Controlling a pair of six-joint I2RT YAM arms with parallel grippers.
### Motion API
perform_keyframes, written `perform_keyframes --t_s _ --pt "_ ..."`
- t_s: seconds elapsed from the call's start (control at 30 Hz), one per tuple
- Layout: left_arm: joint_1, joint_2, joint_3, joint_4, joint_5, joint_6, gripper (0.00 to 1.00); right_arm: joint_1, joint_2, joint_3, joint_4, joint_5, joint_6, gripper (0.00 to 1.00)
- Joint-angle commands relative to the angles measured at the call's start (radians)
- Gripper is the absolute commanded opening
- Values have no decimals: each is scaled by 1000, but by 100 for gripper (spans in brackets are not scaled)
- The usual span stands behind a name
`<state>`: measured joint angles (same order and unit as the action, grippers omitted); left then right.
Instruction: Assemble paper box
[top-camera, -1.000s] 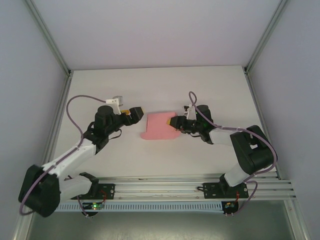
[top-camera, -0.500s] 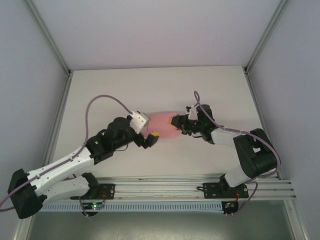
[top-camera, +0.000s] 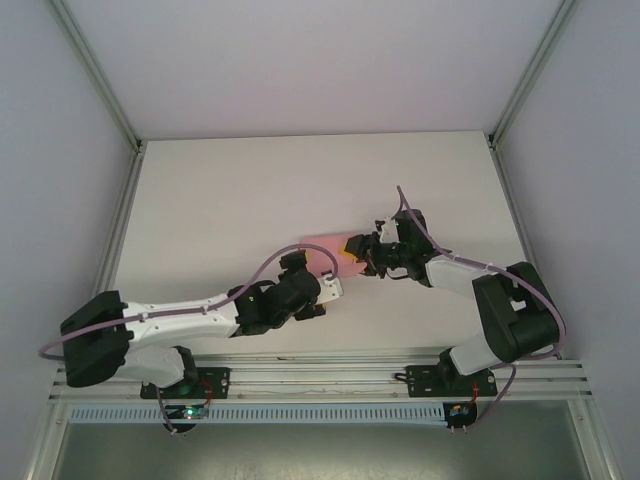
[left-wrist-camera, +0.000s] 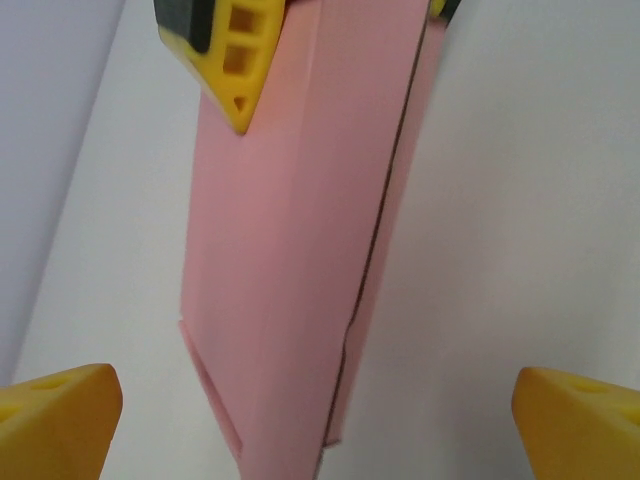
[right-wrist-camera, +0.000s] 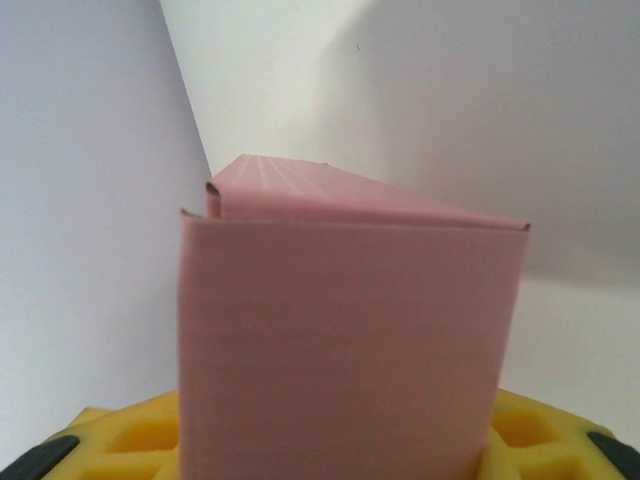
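Grip check: my right pincer (top-camera: 352, 245) is pinching the paper box (top-camera: 318, 250) by its right end, jaws part closed with pink card filling the space between them. In the right wrist view my yellow pads (right-wrist-camera: 130, 435) are sitting on either side of the box's near end, and the box is rising away from them as a broad flat panel with a second layer of card showing behind its far edge. My left pincer (left-wrist-camera: 318, 425) is gaping fully wide and holding nothing. Its yellow fingertips (left-wrist-camera: 55, 415) are sitting in the bottom corners of the left wrist view, with the box's near end lined up between them and a clear gap on each side. That view is also showing a long dark seam running down the box where one panel is overlapping another, plus a small flap at the near end. From above, the left pincer is sitting just beside the box's near-left edge, and my left arm (top-camera: 180, 318) is stretching low across the white table (top-camera: 220, 200) and covering part of the card. My right arm (top-camera: 470, 275) is reaching in from the right. The box is sitting around the middle of the table between both pincers. I cannot tell whether it is touching the surface.
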<state>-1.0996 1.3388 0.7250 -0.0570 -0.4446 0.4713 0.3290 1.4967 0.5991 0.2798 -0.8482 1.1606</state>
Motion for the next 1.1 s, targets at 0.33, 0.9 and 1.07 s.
perform_keyframes --t_s 0.33,0.9,1.07 --pt "-5 83 -15 182 -198 124 100 -14 11 47 -49 -212 153 33" --pt "-6 128 35 184 -172 143 73 -11 0 65 -155 -249 126 33" --pt "-5 122 38 188 -176 144 62 -9 -3 62 -156 -251 129 36"
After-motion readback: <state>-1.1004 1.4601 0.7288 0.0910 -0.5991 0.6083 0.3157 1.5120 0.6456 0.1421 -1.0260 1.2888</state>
